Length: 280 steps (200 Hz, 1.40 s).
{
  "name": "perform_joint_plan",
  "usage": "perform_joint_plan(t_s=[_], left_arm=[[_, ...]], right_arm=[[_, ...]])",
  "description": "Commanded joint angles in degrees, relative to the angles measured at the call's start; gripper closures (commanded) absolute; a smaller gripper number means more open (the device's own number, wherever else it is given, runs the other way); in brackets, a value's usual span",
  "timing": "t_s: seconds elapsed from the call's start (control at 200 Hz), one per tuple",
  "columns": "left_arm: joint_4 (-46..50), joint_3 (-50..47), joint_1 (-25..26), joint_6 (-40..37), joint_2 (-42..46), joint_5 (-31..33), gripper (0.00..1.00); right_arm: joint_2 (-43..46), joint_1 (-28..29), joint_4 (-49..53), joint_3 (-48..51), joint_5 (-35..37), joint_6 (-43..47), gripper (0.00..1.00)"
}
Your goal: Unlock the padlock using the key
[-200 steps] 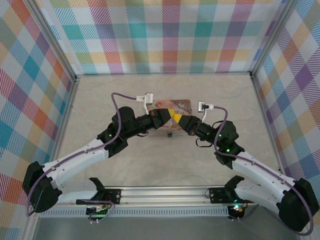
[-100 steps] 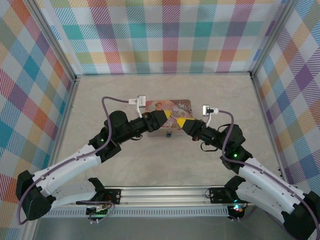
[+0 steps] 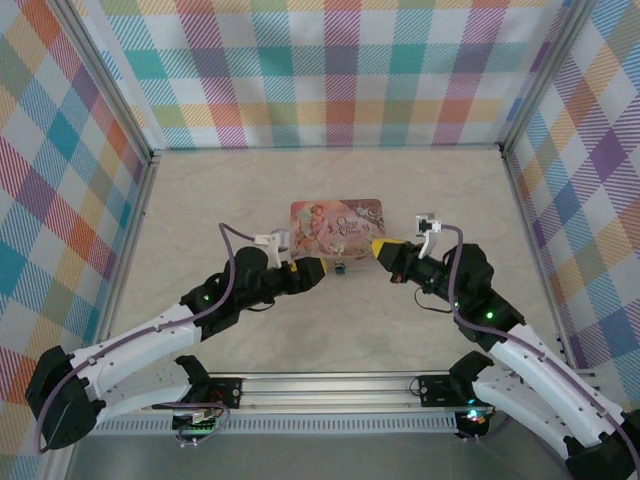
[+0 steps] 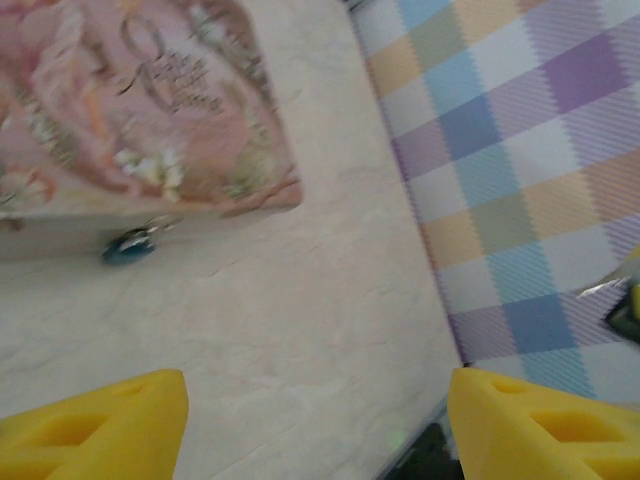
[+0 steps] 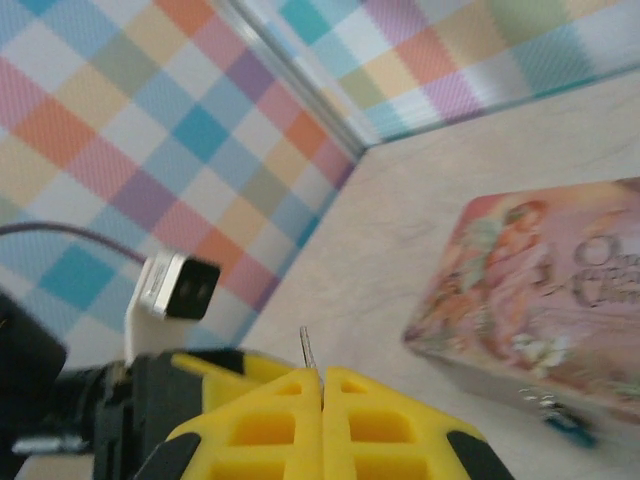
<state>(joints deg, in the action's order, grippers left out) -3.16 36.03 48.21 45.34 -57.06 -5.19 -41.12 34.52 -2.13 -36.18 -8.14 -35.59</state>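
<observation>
Tiny bluish-grey metal padlock (image 3: 341,267) at the near edge of a pink illustrated rectangular tin (image 3: 337,222), left claw (image 4: 318,400) spread just left of it, right claw (image 5: 322,388) pinching a thin silvery key (image 5: 308,350), near right

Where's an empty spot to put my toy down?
Bare table lies between the pink tin and the back wall, and beside both side walls. It's crowded just in front of the tin, with the padlock, left gripper and right gripper.
</observation>
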Motion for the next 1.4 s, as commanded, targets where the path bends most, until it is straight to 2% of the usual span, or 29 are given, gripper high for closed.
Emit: perform_joint_plan(t_s=[0.0,0.095,0.23,0.35,0.5,0.705,0.86,0.995,1.235,1.27,1.28,1.295,1.395], left_arm=[[-2.6,-2.6,0.2,-0.7,-2.5,0.8,0.29],[-6.7,-4.6,0.2,-0.9,-5.6,1.9,0.25],[-10.8,-4.4,0.1,-2.9,-10.1,4.2,0.19],[-12.8,-2.9,-0.7,-4.5,-15.1,6.0,0.14],[-16.2,-1.9,-2.4,-6.0,-20.8,7.4,0.09],[-22.1,-1.2,-6.3,-6.2,-26.4,6.2,0.08],[-22.7,0.8,-7.9,-8.7,-28.5,5.6,0.08],[-22.7,2.0,-9.7,-9.6,-29.9,5.1,0.08],[-23.2,2.2,-12.0,-9.9,-30.7,2.5,0.08],[-23.2,2.1,-12.0,-10.0,-30.4,1.6,0.07],[-23.1,2.0,-12.0,-9.9,-30.4,1.4,0.02],[-22.8,1.9,-12.0,-9.7,-30.3,1.3,0.00],[-19.1,2.0,-11.5,-8.5,-29.7,0.7,0.00]], right_arm=[[-5.4,-1.7,5.8,-4.4,8.0,8.6,1.00],[-12.0,-2.7,5.6,-7.1,13.6,12.7,1.00],[-24.0,-5.3,3.0,-12.4,16.9,16.5,1.00],[-35.3,-8.3,1.1,-19.1,16.5,18.4,1.00],[-49.5,-10.5,3.0,-32.1,15.4,21.8,1.00],[-65.6,-11.8,7.8,-47.8,16.3,24.2,1.00],[-75.3,-11.9,13.3,-57.6,15.4,25.9,1.00],[-78.3,-11.9,14.7,-59.1,13.8,25.9,1.00],[-76.3,-11.8,15.3,-54.4,11.6,25.7,1.00],[-75.8,-11.8,15.3,-53.6,11.4,25.7,1.00],[-75.7,-11.8,15.3,-53.4,11.4,25.7,1.00],[-75.5,-11.8,15.3,-53.2,11.4,25.8,1.00],[-74.7,-11.7,14.8,-51.4,10.8,25.8,1.00]])
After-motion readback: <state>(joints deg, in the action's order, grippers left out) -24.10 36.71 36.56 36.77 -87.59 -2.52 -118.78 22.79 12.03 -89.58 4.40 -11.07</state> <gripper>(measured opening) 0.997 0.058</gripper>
